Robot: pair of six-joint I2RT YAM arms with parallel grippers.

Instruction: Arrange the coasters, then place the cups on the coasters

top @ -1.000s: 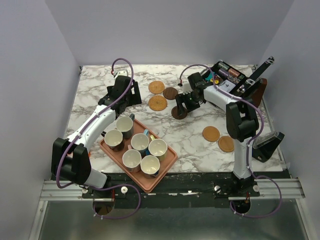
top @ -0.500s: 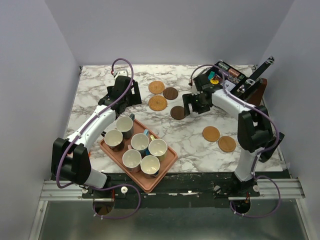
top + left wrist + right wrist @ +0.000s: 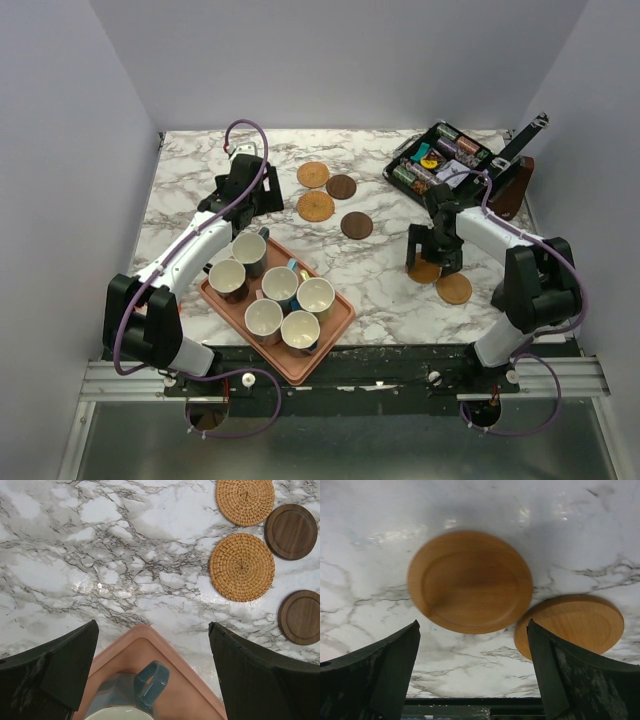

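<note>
We see our right gripper (image 3: 433,256) has swung away from the dark coaster (image 3: 356,225) to the near right. Its jaws stand wide above one orange coaster (image 3: 470,582). The coaster's twin (image 3: 575,622) lies just beside it, perhaps touching. The left gripper (image 3: 152,630) gapes wide over the tray (image 3: 150,645) corner.

You see six cups (image 3: 280,287) standing upright, clustered on the pink tray (image 3: 145,645) at near left. Two woven coasters (image 3: 316,207) and two dark brown coasters (image 3: 356,225) lie flat at far centre. Two smooth tan coasters (image 3: 470,580) lie side by side, near right.
</note>
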